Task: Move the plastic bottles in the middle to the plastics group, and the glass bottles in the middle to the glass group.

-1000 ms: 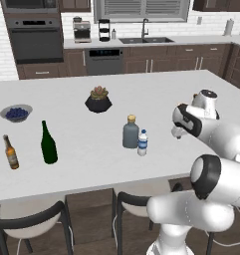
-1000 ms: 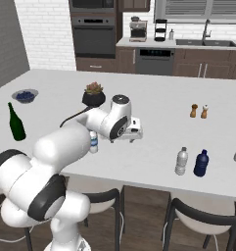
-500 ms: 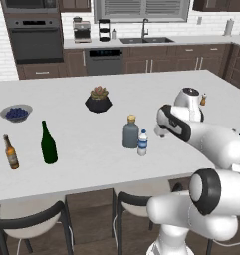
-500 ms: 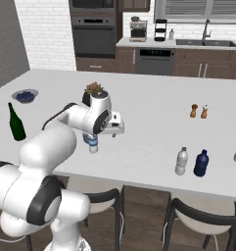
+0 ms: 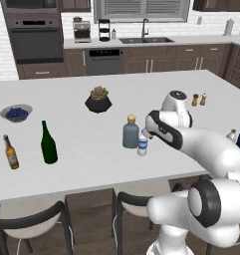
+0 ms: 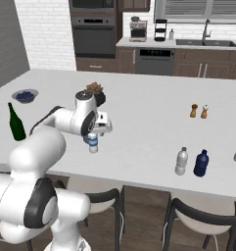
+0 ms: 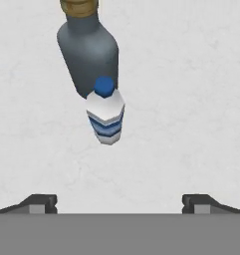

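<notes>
Water bottle (image 7: 106,116) now lies below the advanced, open-fingered tool (image 7: 119,201).

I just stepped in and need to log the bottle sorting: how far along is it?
Done: the plain water bottle already stands beside the dark blue bottle. In hand: nothing is held; the gripper, fingers spread, hangs above the blue-label water bottle. Left: that bottle still goes to the plastics, and the squat grey bottle next to it goes to the green wine bottle and beer bottle.
</notes>
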Robot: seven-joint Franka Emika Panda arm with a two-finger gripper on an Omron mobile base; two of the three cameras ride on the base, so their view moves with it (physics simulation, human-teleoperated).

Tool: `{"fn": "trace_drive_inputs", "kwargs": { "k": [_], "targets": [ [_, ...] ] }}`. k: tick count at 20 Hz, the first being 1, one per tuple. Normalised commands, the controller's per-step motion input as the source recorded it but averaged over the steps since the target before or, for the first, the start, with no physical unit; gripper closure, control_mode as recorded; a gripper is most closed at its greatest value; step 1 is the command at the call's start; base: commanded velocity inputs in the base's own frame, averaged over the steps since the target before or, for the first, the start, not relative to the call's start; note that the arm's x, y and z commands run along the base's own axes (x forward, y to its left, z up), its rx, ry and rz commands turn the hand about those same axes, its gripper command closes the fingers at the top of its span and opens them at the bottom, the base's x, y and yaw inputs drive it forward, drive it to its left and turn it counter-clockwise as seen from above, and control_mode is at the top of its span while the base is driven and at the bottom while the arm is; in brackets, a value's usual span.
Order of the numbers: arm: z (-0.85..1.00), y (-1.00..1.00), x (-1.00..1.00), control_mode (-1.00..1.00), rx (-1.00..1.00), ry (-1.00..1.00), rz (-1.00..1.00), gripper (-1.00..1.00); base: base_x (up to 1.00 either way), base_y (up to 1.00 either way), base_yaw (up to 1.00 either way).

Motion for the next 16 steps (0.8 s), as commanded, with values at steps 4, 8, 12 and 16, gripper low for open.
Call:
{"fn": "trace_drive_inputs", "kwargs": {
  "k": [4,8,12,16],
  "targets": [
    [0.00,0.24,0.18,-1.00,0.00,-0.09,0.00,-1.00,0.00,0.00,0.00],
    [0.00,0.14,0.43,-1.00,0.00,-0.06,0.00,-1.00,0.00,0.00,0.00],
    [0.00,0.09,0.37,-1.00,0.00,-0.04,0.00,-1.00,0.00,0.00,0.00],
    [-0.01,0.08,0.17,-1.00,0.00,-0.01,0.00,-1.00,0.00,0.00,0.00]
  ]
}}
